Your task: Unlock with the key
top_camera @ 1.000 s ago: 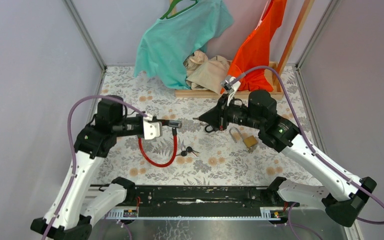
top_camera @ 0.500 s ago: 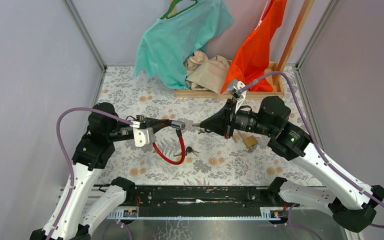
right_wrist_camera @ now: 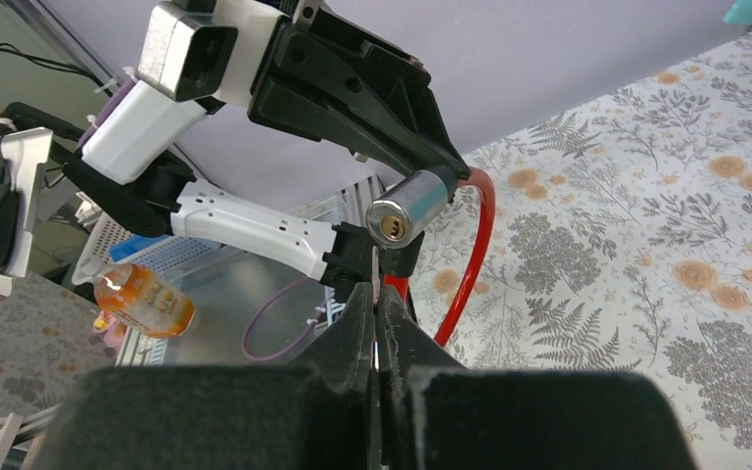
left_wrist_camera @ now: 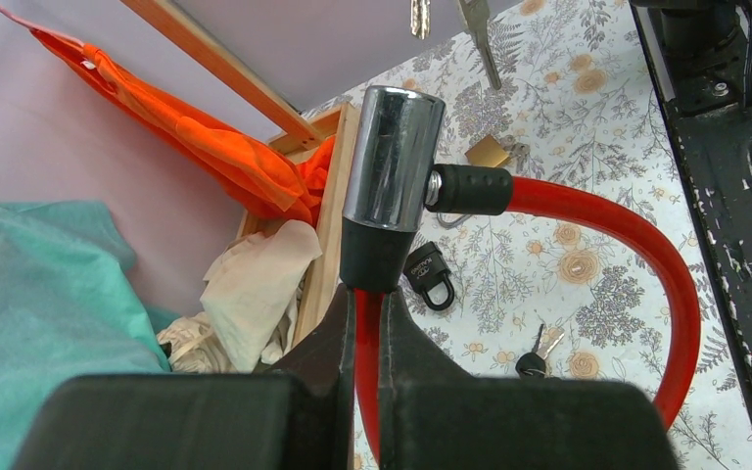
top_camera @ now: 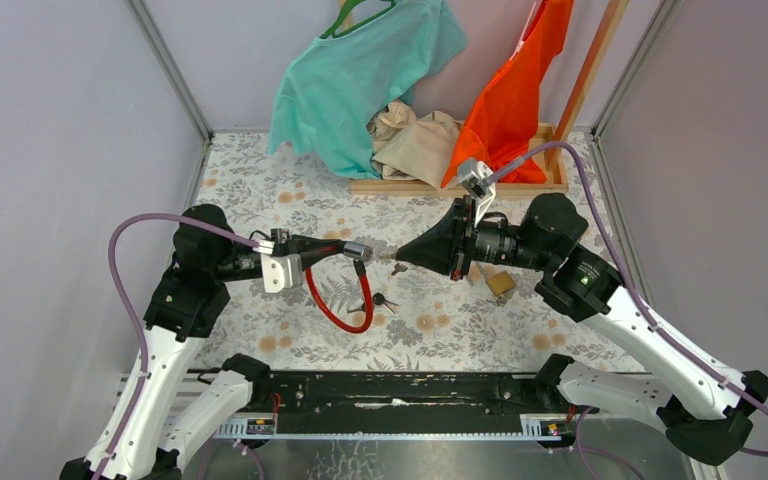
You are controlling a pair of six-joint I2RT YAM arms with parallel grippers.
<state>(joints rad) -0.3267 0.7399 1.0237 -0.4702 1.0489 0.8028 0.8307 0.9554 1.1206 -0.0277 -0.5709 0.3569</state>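
The left gripper (left_wrist_camera: 364, 304) clamps the red cable lock (left_wrist_camera: 597, 225) just beside its cylinder (left_wrist_camera: 392, 157). The right gripper (right_wrist_camera: 374, 299) pinches the key (left_wrist_camera: 478, 39), its tip near that cylinder's keyhole (right_wrist_camera: 390, 227).

Lab cell: grey panel walls (top_camera: 50, 120), aluminium posts (top_camera: 172, 72).

Polished chrome metal covers the lock cylinder (left_wrist_camera: 392, 117), its cable (left_wrist_camera: 587, 209) sheathed in glossy red plastic; the key (left_wrist_camera: 477, 34) is bare silvery metal, the padlock (top_camera: 501, 283) dull brass, the tabletop (top_camera: 260, 190) a matt floral print, the teal shirt (top_camera: 360, 70) soft cloth.
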